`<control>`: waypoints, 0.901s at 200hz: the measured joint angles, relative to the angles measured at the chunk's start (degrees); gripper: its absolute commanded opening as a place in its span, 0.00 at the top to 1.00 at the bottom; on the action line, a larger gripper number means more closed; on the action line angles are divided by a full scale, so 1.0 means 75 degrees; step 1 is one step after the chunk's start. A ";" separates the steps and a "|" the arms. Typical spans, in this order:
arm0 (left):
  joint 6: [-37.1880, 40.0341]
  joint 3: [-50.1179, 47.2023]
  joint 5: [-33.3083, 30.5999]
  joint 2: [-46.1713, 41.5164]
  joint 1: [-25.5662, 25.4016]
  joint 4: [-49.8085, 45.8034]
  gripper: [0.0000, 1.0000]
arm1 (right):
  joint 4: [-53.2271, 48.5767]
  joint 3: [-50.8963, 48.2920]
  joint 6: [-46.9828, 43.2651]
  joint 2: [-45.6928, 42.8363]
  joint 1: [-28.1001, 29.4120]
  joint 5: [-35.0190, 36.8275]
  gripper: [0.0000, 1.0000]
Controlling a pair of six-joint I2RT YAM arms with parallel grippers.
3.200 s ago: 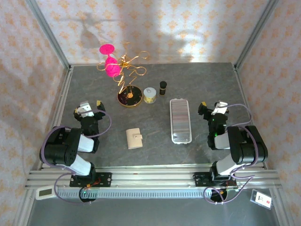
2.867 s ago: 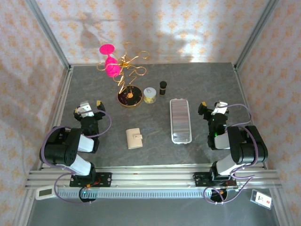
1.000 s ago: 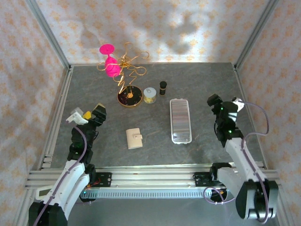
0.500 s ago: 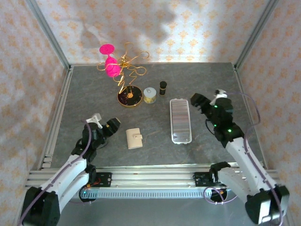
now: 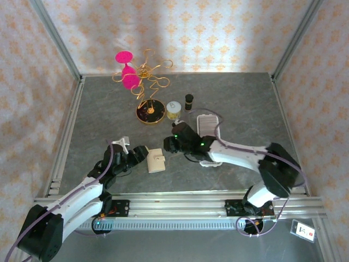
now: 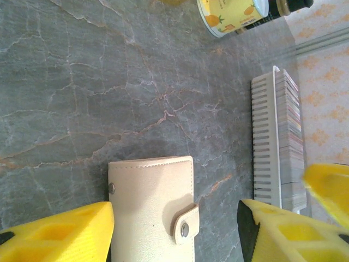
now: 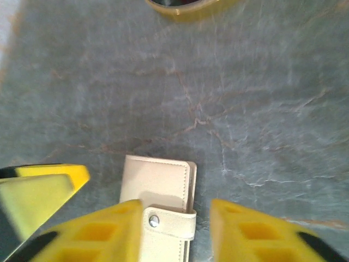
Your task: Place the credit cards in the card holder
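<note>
Cream-beige leather-look card holder (image 5: 156, 161), one, rectangular, strap snapped over, flat on the grey veined table (image 5: 240, 98).
Two arms stretch low toward the card holder: left gripper (image 5: 140, 154) just beside its left edge, right gripper (image 5: 169, 143) near its far-right corner, both with yellow fingers spread apart. One clear ribbed case (image 5: 209, 121) lies to its right.

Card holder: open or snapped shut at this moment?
Shut. The card holder lies folded flat, its strap wrapped over the edge and snapped down.
</note>
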 measured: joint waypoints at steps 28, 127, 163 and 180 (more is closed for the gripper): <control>0.0000 -0.0003 -0.0009 0.0085 -0.0099 -0.0041 0.38 | 0.0198 0.0361 0.0119 0.1107 0.0047 0.0006 0.84; 0.0026 -0.0003 -0.0041 0.0781 -0.0586 -0.0076 0.40 | 0.0586 0.0595 0.0291 0.1964 0.0085 -0.0087 0.98; 0.0023 -0.0003 -0.0108 0.0842 -0.0597 -0.0067 0.40 | 0.0653 0.0539 0.0344 0.1958 0.0181 -0.0087 0.97; 0.0023 -0.0015 -0.0169 0.0842 -0.0600 -0.0067 0.40 | 0.0673 0.0525 0.0350 0.1958 0.0251 -0.0085 0.97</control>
